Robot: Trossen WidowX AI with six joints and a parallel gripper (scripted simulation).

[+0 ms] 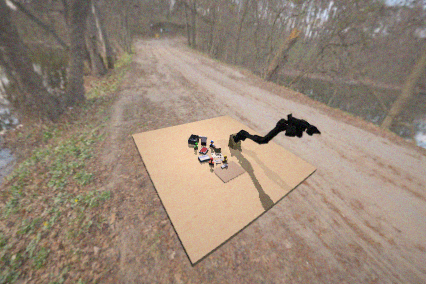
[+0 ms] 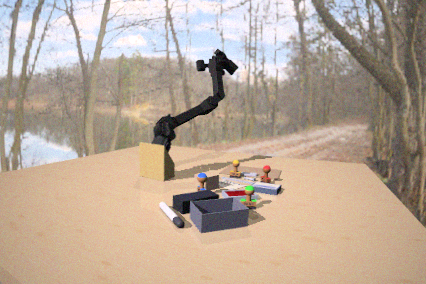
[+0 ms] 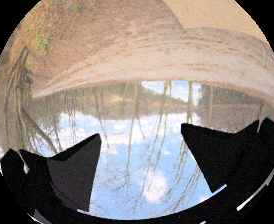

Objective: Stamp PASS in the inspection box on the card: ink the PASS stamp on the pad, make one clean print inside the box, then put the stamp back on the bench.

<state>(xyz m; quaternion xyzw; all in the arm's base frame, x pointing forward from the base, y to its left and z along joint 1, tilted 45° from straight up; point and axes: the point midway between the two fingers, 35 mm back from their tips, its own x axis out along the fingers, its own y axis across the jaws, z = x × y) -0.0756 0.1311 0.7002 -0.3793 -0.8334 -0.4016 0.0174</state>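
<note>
1. Which of the four knob-handled stamps is the PASS stamp cannot be told; the lettering is too small. They are short wooden pegs with round coloured caps: green (image 2: 249,190), blue (image 2: 202,176), yellow (image 2: 235,163) and red (image 2: 266,168).
2. The red-faced ink pad (image 2: 234,193) lies flat, just beside the green-capped stamp and behind the open box (image 2: 219,214).
3. The card (image 2: 239,181), pale and printed, lies between the yellow-capped and red-capped stamps; its inspection box is too small to make out.
4. The gripper (image 2: 226,64) is raised high above the tan block (image 2: 156,161) that carries the arm (image 2: 192,111), well apart from every stamp. Its dark fingers stand spread wide with only sky between them.
5. Near the open box, a dark, square-walled tray, are a flat black block (image 2: 195,200) and a white marker (image 2: 171,214) with a black cap.
6. All rest on a matte tan board (image 2: 75,229).
</note>
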